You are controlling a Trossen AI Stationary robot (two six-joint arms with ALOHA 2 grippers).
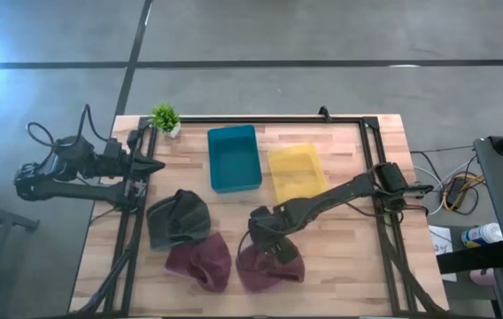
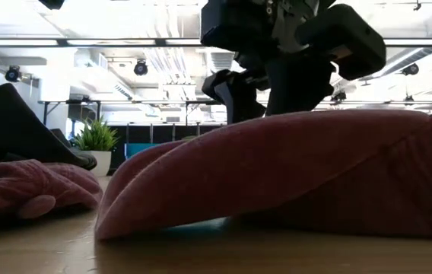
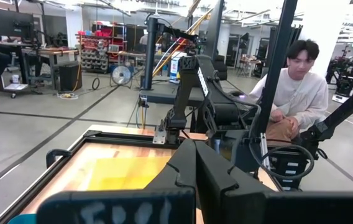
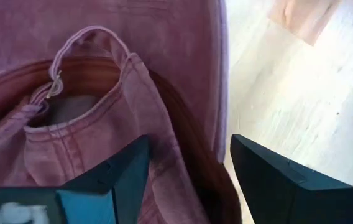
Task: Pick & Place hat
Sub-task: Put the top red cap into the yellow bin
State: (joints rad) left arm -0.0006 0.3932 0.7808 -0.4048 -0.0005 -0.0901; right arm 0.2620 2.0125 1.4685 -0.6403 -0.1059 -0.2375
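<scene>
A maroon hat (image 1: 274, 268) lies on the wooden table near its front edge, with its inside and back strap (image 4: 89, 43) showing in the right wrist view. My right gripper (image 1: 267, 241) stands open just over it, pointing steeply down. Its fingers straddle the hat's curved edge (image 4: 192, 146). In the low view the two fingers (image 2: 239, 99) come down to the hat's upper surface (image 2: 292, 167). A second maroon hat (image 1: 200, 261) and a dark grey hat (image 1: 178, 217) lie to the left. My left gripper (image 1: 150, 166) waits shut at the table's left edge. My right gripper comes at the maroon hat from above, slanting, with one finger (image 4: 117, 171) over the hat's cloth and the other (image 4: 276, 177) past its edge over the table. Whether the fingertips touch the cloth, I cannot tell. The hat lies flat on the table.
A teal bin (image 1: 234, 158) and a yellow bin (image 1: 296, 173) stand side by side at the table's middle back. A small potted plant (image 1: 165, 117) is at the far left corner. A black frame (image 1: 375, 159) rims the table. A person (image 3: 294, 87) sits beyond the table's right side.
</scene>
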